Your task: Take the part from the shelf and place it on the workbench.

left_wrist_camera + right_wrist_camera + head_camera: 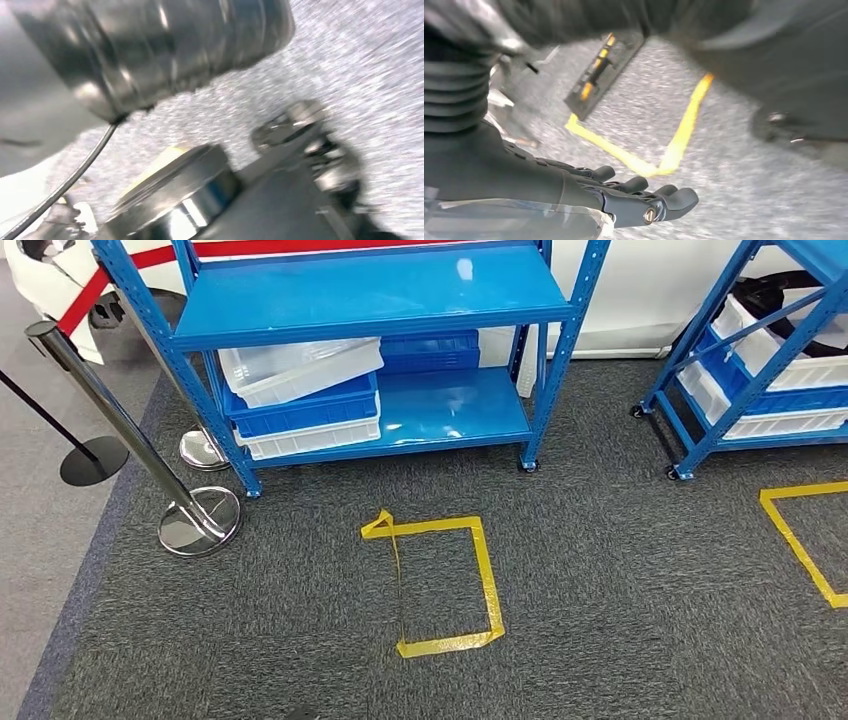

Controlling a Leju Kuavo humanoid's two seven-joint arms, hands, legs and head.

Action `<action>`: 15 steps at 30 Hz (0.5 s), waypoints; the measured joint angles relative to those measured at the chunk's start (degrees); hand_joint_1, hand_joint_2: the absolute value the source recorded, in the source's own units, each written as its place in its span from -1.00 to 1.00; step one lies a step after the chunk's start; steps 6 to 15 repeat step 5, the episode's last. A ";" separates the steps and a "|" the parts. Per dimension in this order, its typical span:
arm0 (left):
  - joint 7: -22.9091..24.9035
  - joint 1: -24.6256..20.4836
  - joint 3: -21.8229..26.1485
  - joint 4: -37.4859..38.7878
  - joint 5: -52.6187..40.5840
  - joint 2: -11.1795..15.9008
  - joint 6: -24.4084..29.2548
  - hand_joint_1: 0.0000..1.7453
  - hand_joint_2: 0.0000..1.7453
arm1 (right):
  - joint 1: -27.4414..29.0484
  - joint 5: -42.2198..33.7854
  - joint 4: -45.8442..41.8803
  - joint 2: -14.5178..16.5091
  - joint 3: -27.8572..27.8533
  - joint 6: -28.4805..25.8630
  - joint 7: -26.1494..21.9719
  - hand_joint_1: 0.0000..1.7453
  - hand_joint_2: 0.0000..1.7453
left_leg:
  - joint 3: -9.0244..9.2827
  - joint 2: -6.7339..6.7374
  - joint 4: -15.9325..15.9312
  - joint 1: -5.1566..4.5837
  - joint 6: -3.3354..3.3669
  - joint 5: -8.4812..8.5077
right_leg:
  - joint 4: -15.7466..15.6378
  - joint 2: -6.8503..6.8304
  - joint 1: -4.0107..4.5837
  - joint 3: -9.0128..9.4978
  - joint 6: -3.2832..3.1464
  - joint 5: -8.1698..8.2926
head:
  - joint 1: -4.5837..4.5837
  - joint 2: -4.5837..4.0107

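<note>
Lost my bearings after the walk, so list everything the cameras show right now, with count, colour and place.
shelf rack: one, blue, straight ahead on the carpet
second rack: one, blue, far right, holding white and blue bins
white bin: one, tilted on top of the stack, lower shelf left
blue bin: one, middle of that stack
lower white bin: one, bottom of the stack
blue crate: one, at the back of the lower shelf
tape square: one, yellow, on the floor before the rack
tape corner: one, yellow, floor right
stanchion: chrome, left of the rack
right hand: dark fingers together, nothing visibly held, above taped carpet
</note>
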 joint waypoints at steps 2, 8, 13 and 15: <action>-0.38 0.63 2.66 -0.44 -1.37 0.14 -0.30 -1.00 -1.00 | 0.65 0.50 0.08 -0.04 -1.87 -0.15 -0.47 -1.00 1.00 | -0.31 0.00 1.16 0.19 -0.60 -0.95 | -0.30 -0.23 -0.03 0.15 -0.69 0.18 | -0.02 0.00; -0.72 2.35 5.47 -0.51 -2.84 0.23 -0.57 -1.00 -1.00 | 0.50 1.01 -0.35 -0.07 -3.74 -0.27 -1.12 -1.00 1.00 | -3.20 0.02 7.88 0.41 -1.27 -5.22 | -0.51 -0.48 -0.10 0.14 -1.42 0.28 | -0.22 0.00; -0.72 2.35 5.47 -0.51 -2.84 0.23 -0.57 -1.00 -1.00 | 0.50 1.01 -0.35 -0.07 -3.74 -0.27 -1.12 -1.00 1.00 | -3.20 0.02 7.88 0.41 -1.27 -5.22 | -0.51 -0.48 -0.10 0.14 -1.42 0.28 | -0.22 0.00; -0.72 2.35 5.47 -0.51 -2.84 0.23 -0.57 -1.00 -1.00 | 0.50 1.01 -0.35 -0.07 -3.74 -0.27 -1.12 -1.00 1.00 | -3.20 0.02 7.88 0.41 -1.27 -5.22 | -0.51 -0.48 -0.10 0.14 -1.42 0.28 | -0.22 0.00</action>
